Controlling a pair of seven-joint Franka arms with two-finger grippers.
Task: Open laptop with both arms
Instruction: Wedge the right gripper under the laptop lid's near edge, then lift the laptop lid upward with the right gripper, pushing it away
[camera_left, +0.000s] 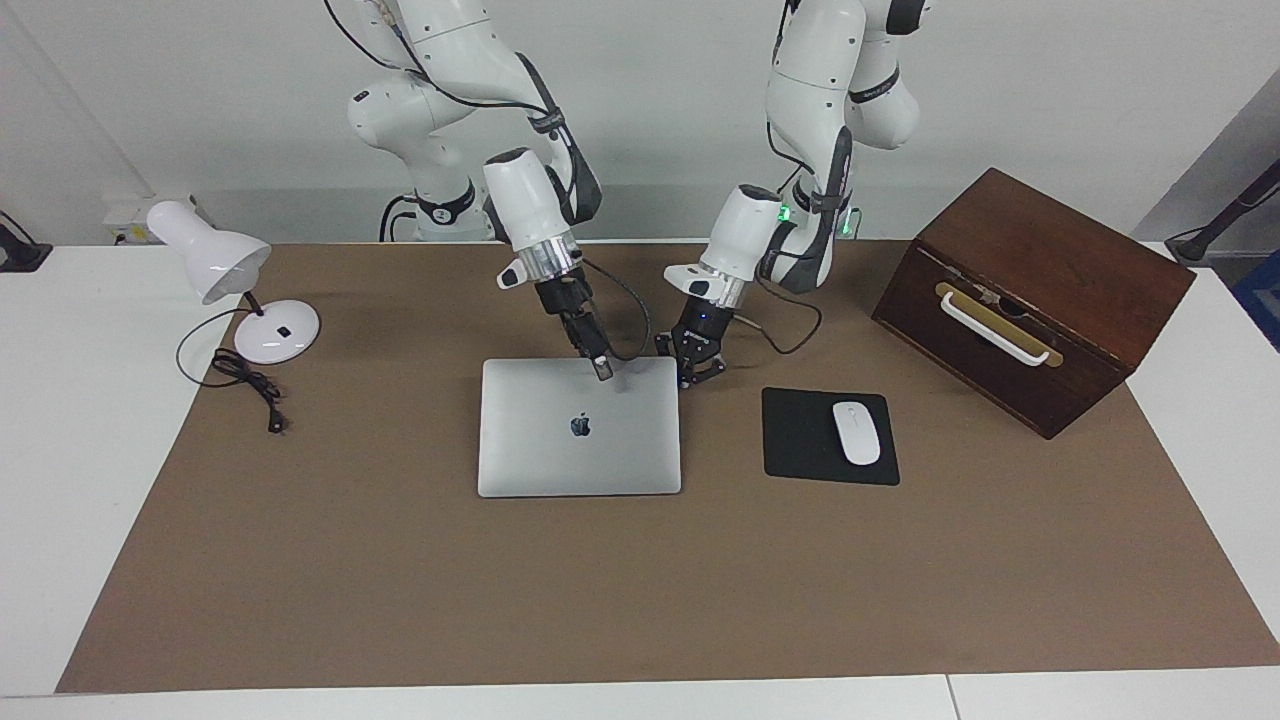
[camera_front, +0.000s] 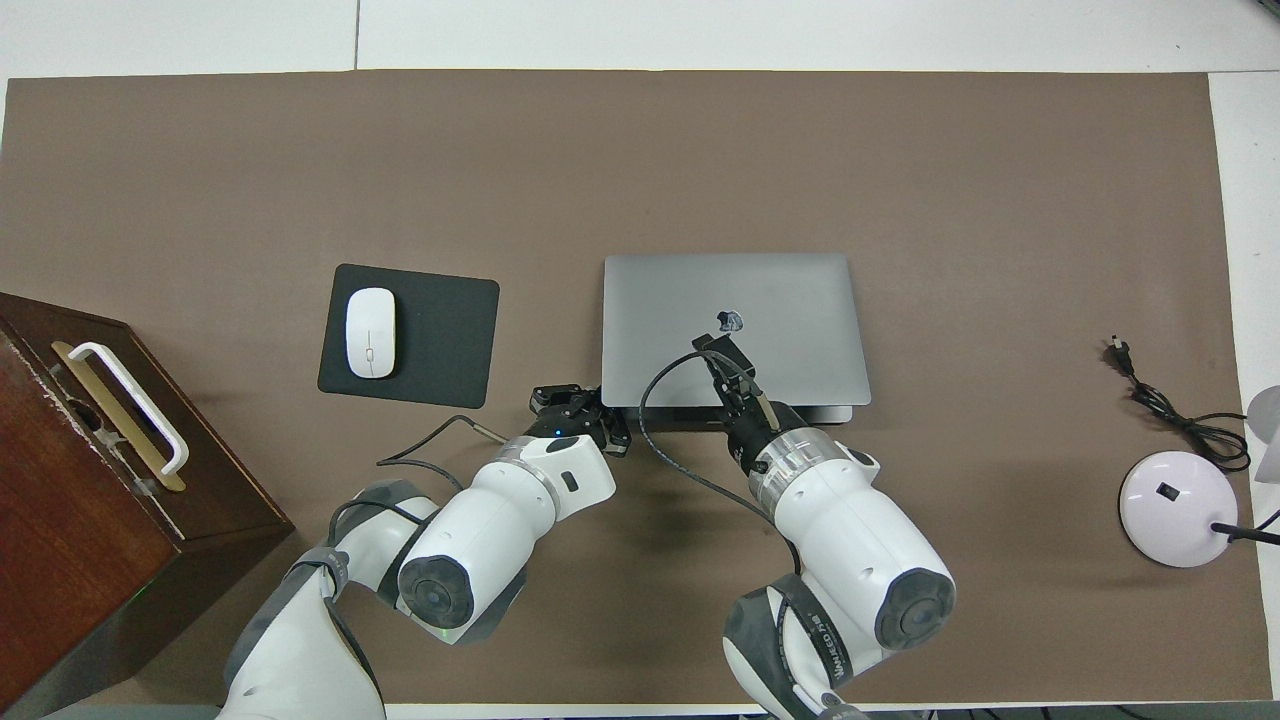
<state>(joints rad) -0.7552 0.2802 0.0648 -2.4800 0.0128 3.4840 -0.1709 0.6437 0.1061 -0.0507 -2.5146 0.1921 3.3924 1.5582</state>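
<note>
Left gripper (camera_left: 697, 374), fingertips shut on nothing, sits at my laptop's (camera_left: 580, 440) corner mid-tabletop, and the right gripper (camera_left: 601, 368), whose fingers I cannot read, is at the lid's near edge, where I fear it could slip off; only an apple logo (camera_left: 580, 426) shows.

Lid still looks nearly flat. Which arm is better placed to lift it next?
Probably the right. The right gripper sits at the laptop lid's edge nearest the robots, midway along it. The left gripper, shut, sits low at the laptop's corner toward the mouse pad, better suited to steadying the base.
</note>
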